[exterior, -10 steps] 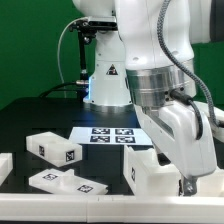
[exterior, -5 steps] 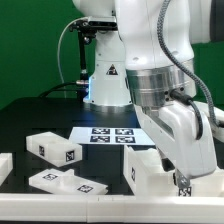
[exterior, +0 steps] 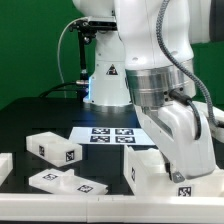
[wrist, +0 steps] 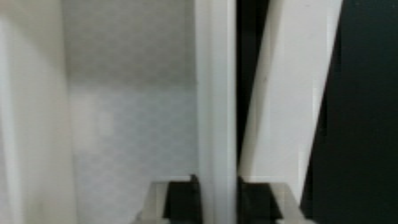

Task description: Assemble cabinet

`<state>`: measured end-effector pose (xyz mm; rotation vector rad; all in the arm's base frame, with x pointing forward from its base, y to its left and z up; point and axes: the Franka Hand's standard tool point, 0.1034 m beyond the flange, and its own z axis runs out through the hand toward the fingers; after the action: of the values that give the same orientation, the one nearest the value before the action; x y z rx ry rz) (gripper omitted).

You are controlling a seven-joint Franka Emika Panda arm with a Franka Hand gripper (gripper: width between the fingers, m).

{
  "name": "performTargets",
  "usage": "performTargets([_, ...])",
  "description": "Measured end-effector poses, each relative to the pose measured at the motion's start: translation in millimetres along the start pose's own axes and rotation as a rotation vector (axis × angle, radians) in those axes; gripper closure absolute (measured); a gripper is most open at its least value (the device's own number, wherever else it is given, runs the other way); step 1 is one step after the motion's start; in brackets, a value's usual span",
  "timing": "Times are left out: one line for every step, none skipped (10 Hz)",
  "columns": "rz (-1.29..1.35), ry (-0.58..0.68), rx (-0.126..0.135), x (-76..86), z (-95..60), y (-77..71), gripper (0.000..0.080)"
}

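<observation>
Bright, even light fills the exterior view, with soft glare on the glossy arm (exterior: 160, 40) and faint shadows on the dark surface (exterior: 30, 118). The wrist view is partly dark and blurred, and the close panel (wrist: 215, 100) is out of focus and washed pale.

The pincer (exterior: 184, 184) is clamped on a thin wall (wrist: 215, 100) of the big cabinet piece (exterior: 148, 168). One finger sits in a narrow dark slot against a neighbouring white panel (wrist: 294, 90) — hardly any side room there. At the exterior view's left, a rear block (exterior: 54, 148) and a front block (exterior: 55, 180) stand close together. Between them and the cabinet piece runs a lane of bare tabletop (exterior: 100, 162) — open to pass, with the flat marker board (exterior: 112, 136) at its far end.
</observation>
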<state>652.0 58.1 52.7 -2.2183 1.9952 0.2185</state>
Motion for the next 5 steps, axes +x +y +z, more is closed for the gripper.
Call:
performTargets([0.023, 0.0, 0.002, 0.3, -0.3, -2.6, 0.0718])
performTargets([0.076, -0.001, 0.0, -0.6, -0.4, -5.5, 0.0718])
performTargets([0.101, 0.004, -0.002, -0.3, 0.2, -6.6, 0.0718])
performTargets([0.108, 0.014, -0.005, -0.4, 0.2, -7.0, 0.0716])
performTargets([0.13, 0.019, -0.005, -0.2, 0.1, -8.2, 0.0716])
